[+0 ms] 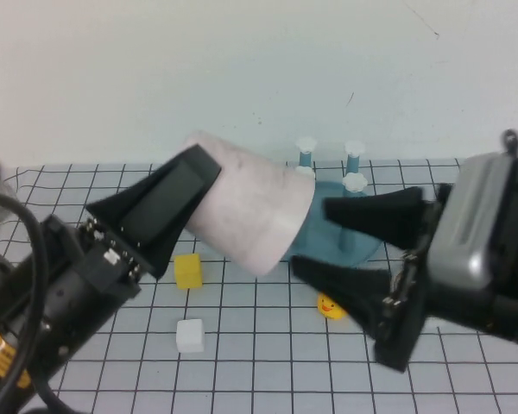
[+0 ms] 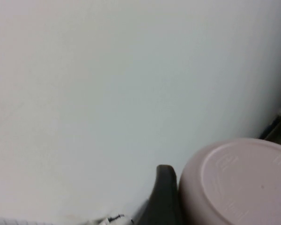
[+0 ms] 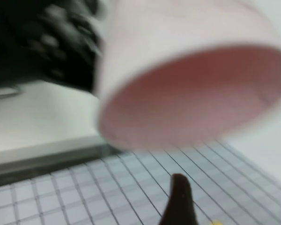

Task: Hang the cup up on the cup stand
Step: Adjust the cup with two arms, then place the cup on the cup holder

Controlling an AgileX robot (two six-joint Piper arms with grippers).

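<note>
Left gripper (image 1: 194, 203): fingers clamped on the cup (image 1: 255, 211), held tilted in the air, its open mouth angled down over the cup stand (image 1: 345, 228). Right gripper (image 1: 350, 246): fingers spread wide, empty, just beside the cup's rim.

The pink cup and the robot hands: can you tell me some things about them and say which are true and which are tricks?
1. The left gripper holds the cup. True.
2. The cup already hangs on the cup stand. False: it is tilted in the air beside the pegs.
3. The right gripper is open and holds nothing. True.
4. A yellow block sits inside the cup. False: it lies on the table.
</note>
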